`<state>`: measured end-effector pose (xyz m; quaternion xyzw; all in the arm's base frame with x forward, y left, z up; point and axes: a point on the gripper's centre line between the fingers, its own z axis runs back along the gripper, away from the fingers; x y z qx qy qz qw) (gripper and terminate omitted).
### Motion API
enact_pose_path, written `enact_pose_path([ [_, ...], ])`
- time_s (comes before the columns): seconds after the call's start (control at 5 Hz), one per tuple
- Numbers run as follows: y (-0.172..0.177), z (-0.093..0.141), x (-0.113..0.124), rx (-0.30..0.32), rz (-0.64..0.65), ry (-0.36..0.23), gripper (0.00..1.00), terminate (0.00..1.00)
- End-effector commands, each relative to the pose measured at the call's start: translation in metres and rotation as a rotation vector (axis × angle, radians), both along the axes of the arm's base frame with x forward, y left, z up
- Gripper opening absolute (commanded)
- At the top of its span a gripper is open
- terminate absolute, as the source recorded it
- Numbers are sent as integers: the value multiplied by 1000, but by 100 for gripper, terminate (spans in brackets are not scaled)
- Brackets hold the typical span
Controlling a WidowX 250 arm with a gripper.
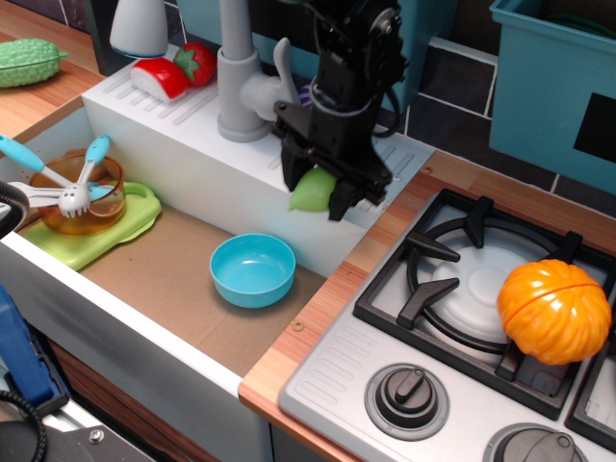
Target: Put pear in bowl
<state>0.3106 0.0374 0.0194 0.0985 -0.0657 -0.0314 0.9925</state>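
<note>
observation.image | pear (311,192) clamped in tool (315,195) | above sink ledge

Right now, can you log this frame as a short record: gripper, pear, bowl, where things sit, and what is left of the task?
gripper: black gripper shut on the pear, above the sink's back ledge edge
pear: light-green pear held between the fingers, clear of the ledge
bowl: light-blue bowl, upright and empty, on the sink floor, below and left of the pear
other items: amber bowl with utensils on a green board; orange pumpkin on the stove burner
task status: pear not yet in bowl
</note>
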Motion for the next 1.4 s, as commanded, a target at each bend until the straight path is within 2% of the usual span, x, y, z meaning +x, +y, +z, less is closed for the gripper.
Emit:
enact_pose_path([
  [0.0,17,15,-8,48,-3,-26,0,0],
  [0.2,25,13,-10,81,-22,-28,0,0],
  [0.4,30,7,-8,84,-47,-46,100,0],
  [0.6,32,6,-8,79,-79,-78,100,0],
  [1.0,32,6,-8,79,-79,-78,100,0],
  [1.2,32,6,-8,79,-79,-78,100,100],
])
